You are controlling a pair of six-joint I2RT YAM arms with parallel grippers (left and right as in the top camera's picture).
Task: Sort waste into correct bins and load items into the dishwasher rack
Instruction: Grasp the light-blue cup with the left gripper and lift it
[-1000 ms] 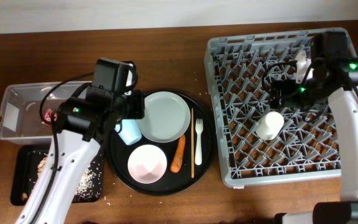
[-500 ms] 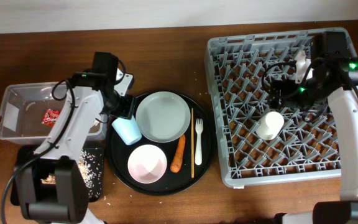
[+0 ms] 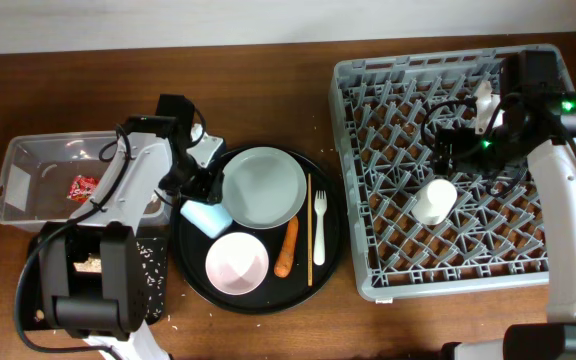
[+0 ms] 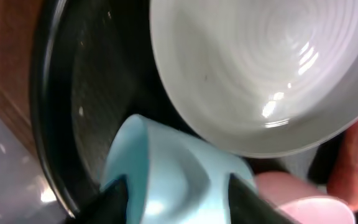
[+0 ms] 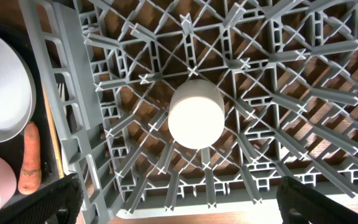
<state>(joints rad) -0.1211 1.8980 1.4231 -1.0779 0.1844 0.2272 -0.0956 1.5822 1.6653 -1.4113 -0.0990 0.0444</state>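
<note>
My left gripper (image 3: 197,187) is at the left edge of the round tray, its fingers (image 4: 179,208) closing on either side of the light blue cup (image 3: 208,216) (image 4: 166,168), which leans on its side. The grey-green plate (image 3: 263,187) (image 4: 260,74) lies just right of it, with the pink bowl (image 3: 237,262) below. The carrot (image 3: 287,247), chopsticks (image 3: 309,230) and white fork (image 3: 319,225) lie on the tray's right side. My right gripper (image 3: 450,150) (image 5: 179,196) is open above the dishwasher rack (image 3: 368,270), over the upside-down white cup (image 3: 434,200) (image 5: 196,114).
The large round black tray (image 3: 190,262) holds the dishes. The clear tub (image 3: 28,165) at the left holds the red wrapper (image 3: 83,186). The shallow black tray (image 3: 153,290) with rice scraps lies below it, partly hidden by my left arm.
My left arm moved down to the light blue cup, and its fingers came round it. The cup tipped over slightly. The right arm has not moved.
</note>
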